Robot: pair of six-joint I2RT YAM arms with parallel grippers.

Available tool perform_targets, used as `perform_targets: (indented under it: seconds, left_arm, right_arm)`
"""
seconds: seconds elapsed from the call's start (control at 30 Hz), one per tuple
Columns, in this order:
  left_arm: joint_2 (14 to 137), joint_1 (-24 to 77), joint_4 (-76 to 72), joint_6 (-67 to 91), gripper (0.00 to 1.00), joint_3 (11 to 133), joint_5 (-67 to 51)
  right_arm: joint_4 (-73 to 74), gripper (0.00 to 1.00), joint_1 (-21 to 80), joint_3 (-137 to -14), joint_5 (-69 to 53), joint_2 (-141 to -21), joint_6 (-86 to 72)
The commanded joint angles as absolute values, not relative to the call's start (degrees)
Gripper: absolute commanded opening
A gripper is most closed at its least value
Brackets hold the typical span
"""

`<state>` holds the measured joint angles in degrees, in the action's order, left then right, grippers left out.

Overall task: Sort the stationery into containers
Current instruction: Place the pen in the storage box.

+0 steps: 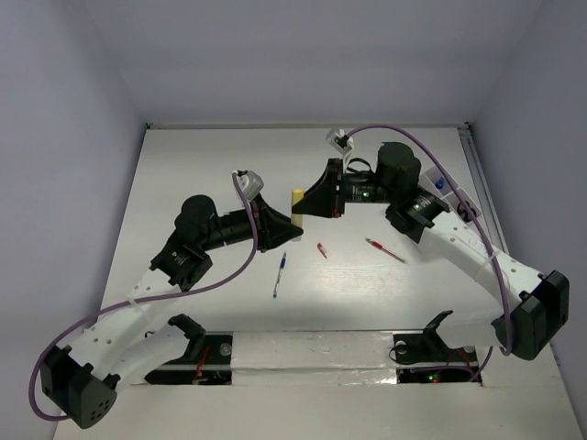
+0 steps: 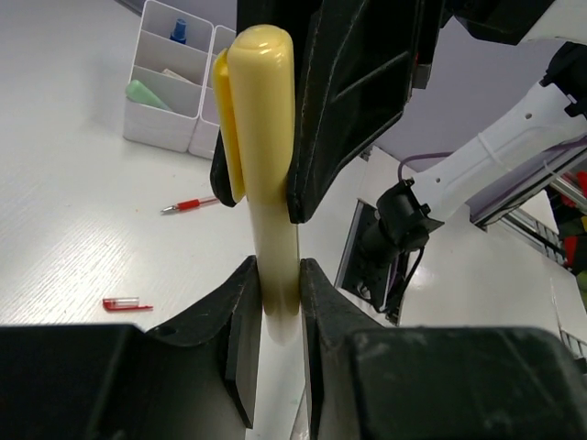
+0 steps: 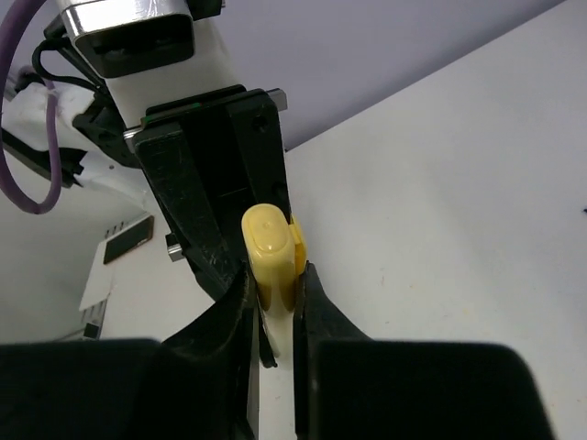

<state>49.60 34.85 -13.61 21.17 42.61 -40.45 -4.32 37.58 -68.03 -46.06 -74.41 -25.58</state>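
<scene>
A pale yellow marker (image 1: 297, 205) is held off the table between my two grippers at the table's middle. My left gripper (image 1: 284, 223) is shut on the marker's pale body (image 2: 278, 266). My right gripper (image 1: 305, 207) is shut on its yellow cap end (image 3: 271, 246). The fingers of the right gripper (image 2: 353, 101) show around the cap in the left wrist view. The white organiser tray (image 2: 163, 128) stands at the far right, mostly hidden behind the right arm in the top view. It holds a mint green eraser (image 2: 147, 92) and a blue-tipped item (image 2: 181, 30).
A blue-white pen (image 1: 279, 274) lies on the table below the grippers. A small red bit (image 1: 322, 250) and a red pen (image 1: 385, 249) lie to its right. Both also show in the left wrist view, the red pen (image 2: 193, 204) and the bit (image 2: 127, 303).
</scene>
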Motion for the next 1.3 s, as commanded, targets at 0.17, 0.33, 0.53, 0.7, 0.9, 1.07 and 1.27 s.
perform_targets:
  seconds: [0.17, 0.33, 0.53, 0.7, 0.9, 1.07, 1.27]
  left_arm:
    - [46.6, 35.0, -12.7, 19.1, 0.36, 42.9, -35.3]
    - [41.4, 35.0, -5.1, 15.4, 0.83, 43.4, -24.4]
    - [35.9, 35.0, 1.0, 12.8, 0.99, 42.4, -14.7]
    - [34.3, 35.0, 3.6, 12.5, 0.99, 42.2, -8.4]
    - [34.2, 35.0, 5.4, 12.0, 0.99, 43.1, -6.4]
    - [33.9, 35.0, 5.7, 11.9, 0.99, 43.1, -6.9]
    - [33.6, 35.0, 6.0, 11.7, 0.99, 43.2, -6.9]
  right_arm:
    - [-3.4, 0.00, 37.4, -70.4, -35.3, -73.7, -25.7]
    - [-1.5, 0.00, 33.8, -69.3, -21.7, -71.2, -24.2]
    - [-0.2, 0.00, 23.1, -62.8, 6.5, -68.2, -25.0]
    - [-6.7, 0.00, 17.4, -54.9, 29.6, -66.7, -19.5]
    - [-14.8, 0.00, 14.0, -49.7, 35.9, -70.7, -10.1]
    - [-17.7, 0.00, 14.0, -48.8, 37.8, -74.1, -6.2]
    - [-16.8, 0.00, 14.0, -48.3, 37.5, -77.8, -5.3]
